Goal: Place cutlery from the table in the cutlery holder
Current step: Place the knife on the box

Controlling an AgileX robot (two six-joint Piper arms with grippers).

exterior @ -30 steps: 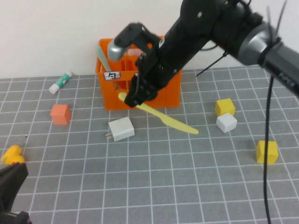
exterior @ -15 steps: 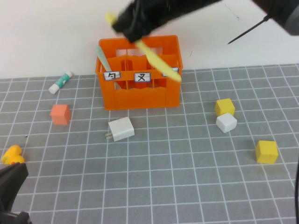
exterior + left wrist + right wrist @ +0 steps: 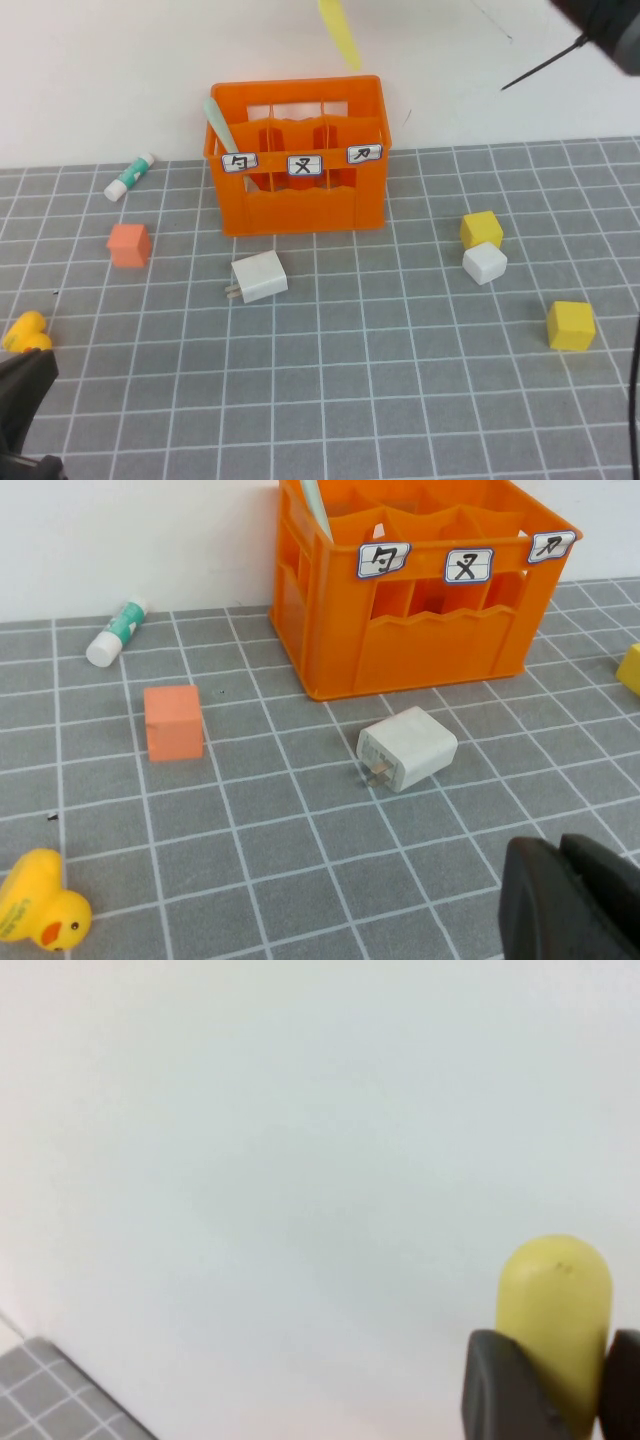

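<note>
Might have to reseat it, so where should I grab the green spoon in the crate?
Pinch the spoon by its free end, which leans out above the crate rim on the left, coming from above; the rest sits inside the lattice. Right gripper, high up, clamps the knife; left gripper hovers well above the table, front left.

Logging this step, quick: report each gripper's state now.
Left gripper: well above the table's near edge, holding nothing; fully shut.
Right gripper: raised above the crate, shut on the yellow knife.
</note>
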